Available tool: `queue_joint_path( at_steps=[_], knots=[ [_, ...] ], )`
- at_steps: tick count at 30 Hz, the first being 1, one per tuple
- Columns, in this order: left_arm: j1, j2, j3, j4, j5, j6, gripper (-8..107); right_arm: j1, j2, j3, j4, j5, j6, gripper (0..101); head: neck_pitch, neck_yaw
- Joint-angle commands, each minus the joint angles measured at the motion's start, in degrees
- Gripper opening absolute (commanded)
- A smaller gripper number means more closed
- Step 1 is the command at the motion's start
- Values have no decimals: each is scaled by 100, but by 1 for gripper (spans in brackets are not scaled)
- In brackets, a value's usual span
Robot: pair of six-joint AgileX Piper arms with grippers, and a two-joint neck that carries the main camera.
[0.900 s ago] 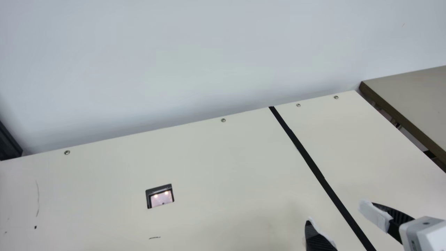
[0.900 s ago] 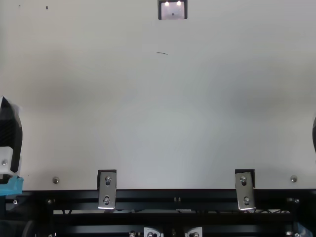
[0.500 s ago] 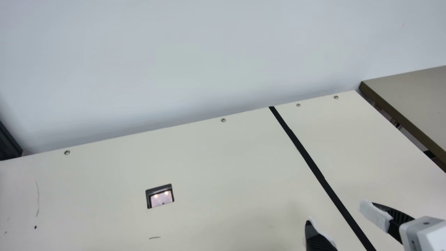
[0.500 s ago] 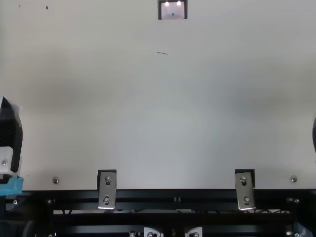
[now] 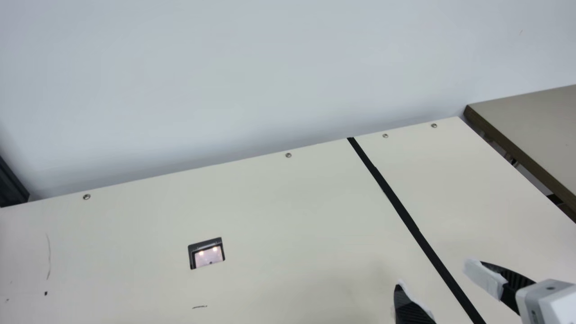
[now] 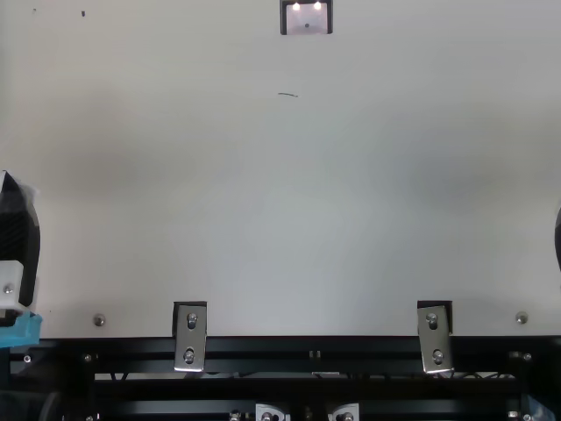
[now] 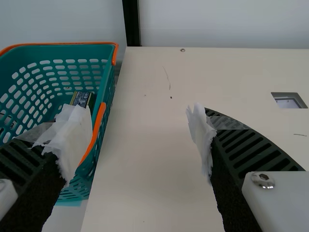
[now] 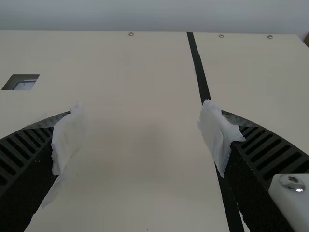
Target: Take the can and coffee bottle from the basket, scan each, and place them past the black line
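Smooth cream tabletop (image 5: 292, 211) is framing the square scanner window (image 5: 209, 256). Left of it, a slotted teal basket (image 7: 72, 43) is cradling a printed item (image 7: 82, 99), can or bottle unclear. Flanking the window, the left gripper (image 6: 17, 237) and right gripper (image 5: 433, 275) are holding ribbed fingers apart.

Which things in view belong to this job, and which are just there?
Job:
- basket
- item in it, too hidden to name
- scanner
- black line
- left gripper and right gripper, both open and empty

Just there:
- side table
- metal brackets
- screws
- dark marks
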Motion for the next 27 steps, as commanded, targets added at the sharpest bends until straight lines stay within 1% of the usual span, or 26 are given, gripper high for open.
queue_joint_path(
  at_steps=[1,9,14,16,20,27],
  knots=[
    [0,0,0,0,0,0,90,0,0,0,0,0,0,101,-162,51],
    [0,0,0,0,0,0,90,10,-1,-13,-10,18,12,101,-162,51],
    [0,0,0,0,0,0,90,20,52,-209,13,133,62,101,-162,51],
    [0,0,0,0,0,0,90,33,105,-367,22,202,88,101,-162,51],
    [0,0,0,0,0,0,90,86,264,-809,38,390,159,101,-162,51],
    [0,0,0,0,0,0,90,197,542,-1765,136,818,264,101,-162,51]
  ],
)
